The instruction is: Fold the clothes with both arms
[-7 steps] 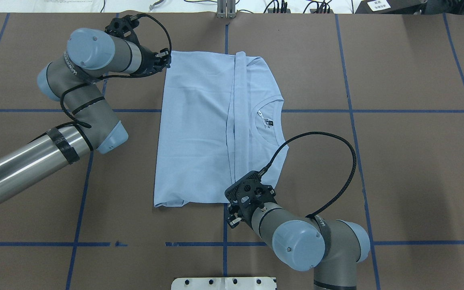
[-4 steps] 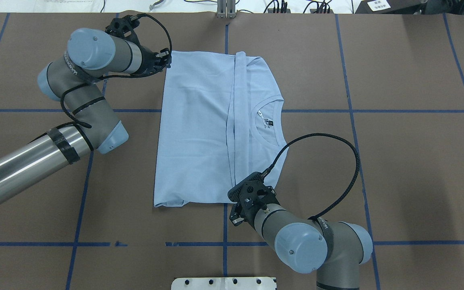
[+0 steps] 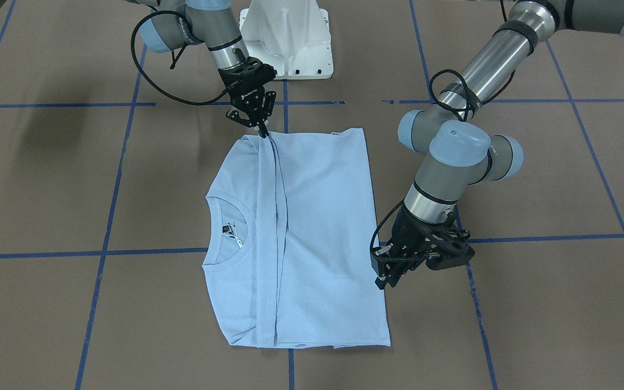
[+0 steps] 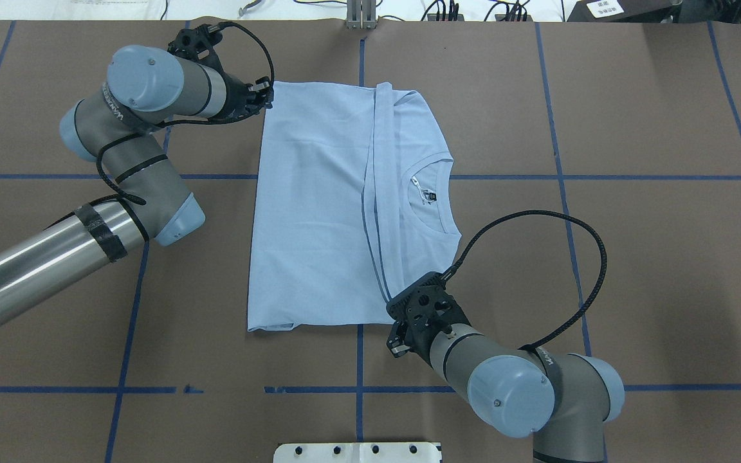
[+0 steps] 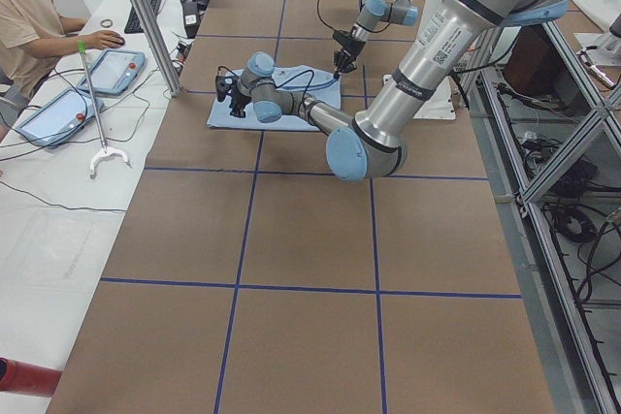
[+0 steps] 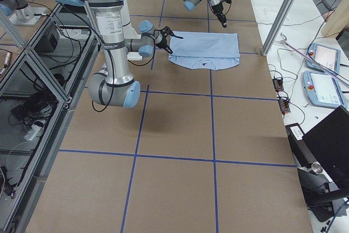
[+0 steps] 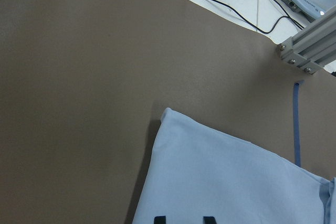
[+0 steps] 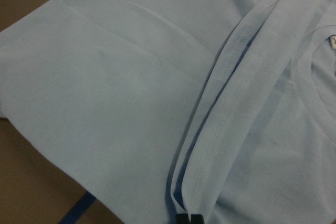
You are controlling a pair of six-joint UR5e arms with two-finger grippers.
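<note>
The light blue T-shirt [image 4: 312, 206] lies flat on the brown table, partly folded. A hemmed strip [image 4: 374, 193] runs across it beside the collar [image 4: 438, 199] and its dark label. The chest print is hidden. My right gripper [image 3: 262, 130] is at the shirt's edge nearest the robot, shut on the end of that strip. The right wrist view shows its tips [image 8: 189, 217] together on the hem. My left gripper [image 4: 267, 96] is at the shirt's far left corner. Its fingertips [image 7: 160, 219] stand apart over the cloth, open.
The white pedestal base [image 3: 285, 43] stands just behind the right gripper. Blue tape lines [image 4: 357, 389] grid the table. A metal post [image 4: 361, 16] is at the far edge. An operator [image 5: 29, 16] sits past the far edge with tablets [image 5: 116, 70] and cables.
My right gripper has moved to the right in the overhead view, dragging the near end of the hem strip with it. The left arm has not moved.
</note>
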